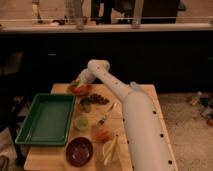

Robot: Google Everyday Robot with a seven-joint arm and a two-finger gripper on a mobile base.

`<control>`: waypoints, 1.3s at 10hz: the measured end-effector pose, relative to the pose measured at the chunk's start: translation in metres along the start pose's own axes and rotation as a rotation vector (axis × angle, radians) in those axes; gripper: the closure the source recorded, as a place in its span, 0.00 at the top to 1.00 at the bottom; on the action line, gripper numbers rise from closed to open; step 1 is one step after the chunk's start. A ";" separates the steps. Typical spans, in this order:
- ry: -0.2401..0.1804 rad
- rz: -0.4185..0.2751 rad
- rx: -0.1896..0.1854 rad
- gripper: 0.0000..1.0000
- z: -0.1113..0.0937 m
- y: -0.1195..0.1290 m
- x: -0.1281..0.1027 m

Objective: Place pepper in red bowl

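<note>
Orange-red shallow red bowl (pixel 80 89) at far-left corner of wooden surface (pixel 150 97), just beyond green tray (pixel 46 120). White arm (pixel 135 115) reaching from near-right edge across surface, hand (pixel 76 84) poised directly over bowl's far rim. Pale green sliver at hand's tip, judged to be pepper (pixel 74 83), apparently just above or touching bowl; held versus already dropped, cannot tell. Spread or pressed state of hand, cannot tell. Also on surface: dark cluster of small items (pixel 96 99) just right of bowl, fork (pixel 107 115) lying diagonally, small pale-green cup (pixel 81 122), round orange-red fruit (pixel 102 135), maroon bowl (pixel 79 150) at near edge, long yellow item (pixel 111 148) beside it. Step in hand, by judgement: release of pepper into bowl, task nearly complete. For good execution: hand centred over bowl's hollow rather than rim, lowered close before letting go, straight lift afterward, clear of dark cluster alongside.
</note>
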 end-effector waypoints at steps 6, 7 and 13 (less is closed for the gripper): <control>0.002 0.001 0.000 0.60 0.000 0.000 0.001; 0.002 0.001 0.000 0.68 0.000 0.000 0.001; 0.002 0.001 0.000 0.80 0.000 0.000 0.001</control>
